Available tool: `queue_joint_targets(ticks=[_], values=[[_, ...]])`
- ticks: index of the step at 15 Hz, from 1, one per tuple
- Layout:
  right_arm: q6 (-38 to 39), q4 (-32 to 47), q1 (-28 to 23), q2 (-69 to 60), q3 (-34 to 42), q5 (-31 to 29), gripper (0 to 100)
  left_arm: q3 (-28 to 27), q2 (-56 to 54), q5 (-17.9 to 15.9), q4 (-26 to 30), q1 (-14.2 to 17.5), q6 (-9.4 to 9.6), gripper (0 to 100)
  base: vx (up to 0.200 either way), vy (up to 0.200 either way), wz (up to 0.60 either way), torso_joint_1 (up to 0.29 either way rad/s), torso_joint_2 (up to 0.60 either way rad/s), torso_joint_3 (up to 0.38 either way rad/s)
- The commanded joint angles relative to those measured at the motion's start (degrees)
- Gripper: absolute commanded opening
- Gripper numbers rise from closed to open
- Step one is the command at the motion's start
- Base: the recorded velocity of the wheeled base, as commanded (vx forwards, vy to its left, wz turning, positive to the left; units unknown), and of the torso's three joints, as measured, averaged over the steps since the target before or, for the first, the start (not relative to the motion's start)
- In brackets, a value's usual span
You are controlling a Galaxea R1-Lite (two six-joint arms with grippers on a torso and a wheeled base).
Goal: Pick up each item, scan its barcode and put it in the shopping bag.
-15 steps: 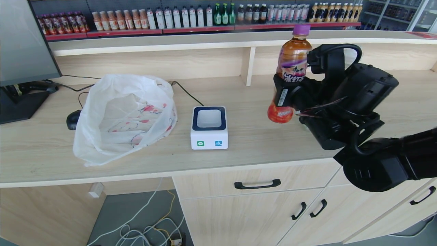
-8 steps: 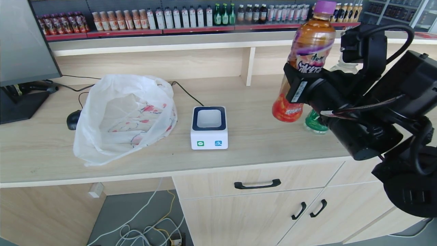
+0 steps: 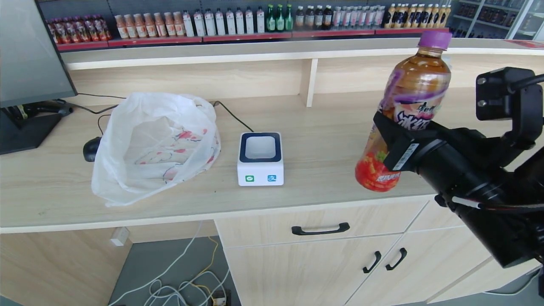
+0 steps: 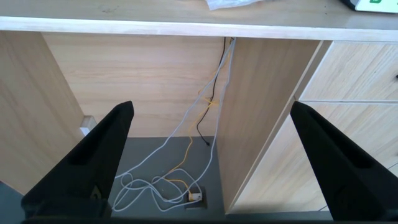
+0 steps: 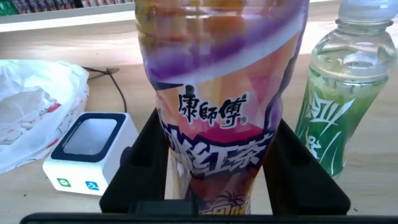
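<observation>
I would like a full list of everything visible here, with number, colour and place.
Plastic tea bottle with purple cap: 1, amber, held above the counter's right end
Plastic bottle with green label: 1, clear, on the counter beside it
Thin plastic shopping bag: 1, white with red print, counter's left part
Box-shaped scanner: 1, white, dark-framed window, right of the bag
Computer mouse: 1, black, left of the bag
Flat monitor: 1, dark, counter's far left
Shelf bottles: many, mixed colours, back shelf
Floor cables: several, white and yellow, under the counter
Right claw: 1, black, shut on the tea bottle
Left claw: 1, black, open, below counter height
</observation>
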Motion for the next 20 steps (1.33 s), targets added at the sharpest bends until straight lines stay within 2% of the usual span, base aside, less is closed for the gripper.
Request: queue_joint_targets(ticks=[1, 4, 12, 20], values=[[-0.1, -1.8, 1.5, -2.7, 4.5, -0.5, 0, 0.0, 0.0, -0.1, 0.0, 0.0, 0.02, 100, 0.000, 0.000, 0.00, 0.000, 0.00, 0.000], [-1.1, -2.8, 2.1, -3.4, 7.9, -0.6, 0, 0.0, 0.0, 0.0, 0.0, 0.0, 0.02, 100, 0.000, 0.000, 0.00, 0.000, 0.00, 0.000], [-7.5, -4.8, 9.6, -3.5, 13.3, -0.6, 0, 0.0, 0.0, 0.0, 0.0, 0.0, 0.02, 100, 0.000, 0.000, 0.00, 0.000, 0.00, 0.000], [-24.4, -16.4, 19.8, 1.6, 15.1, -0.6, 0, 0.0, 0.0, 0.0, 0.0, 0.0, 0.02, 100, 0.000, 0.000, 0.00, 0.000, 0.00, 0.000]])
